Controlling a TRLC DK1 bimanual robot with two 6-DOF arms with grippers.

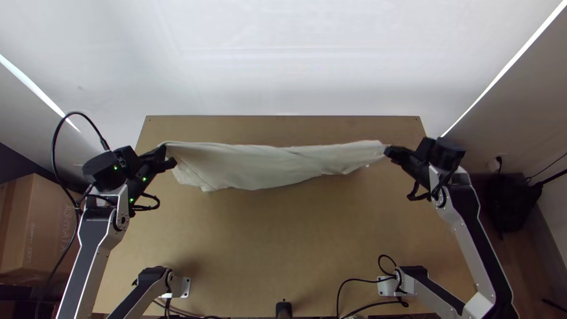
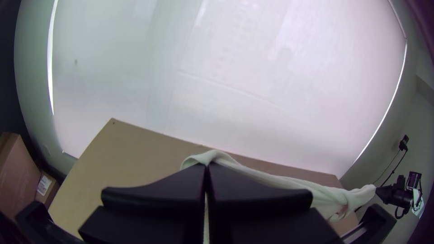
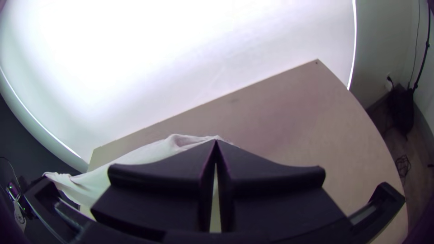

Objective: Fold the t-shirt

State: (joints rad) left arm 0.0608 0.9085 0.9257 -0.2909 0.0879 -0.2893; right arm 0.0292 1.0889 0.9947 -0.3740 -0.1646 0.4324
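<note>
You have the t-shirt stretched between both arms above the desk, left end effector and right end effector each clamping one end; folding appears barely begun, with laying down, folding and flattening left.

Beyond my wooden table I see a white backdrop, with one bright line of light left and another right. Left of me sits a cardboard box; right, a pale wall above brown floor.
</note>
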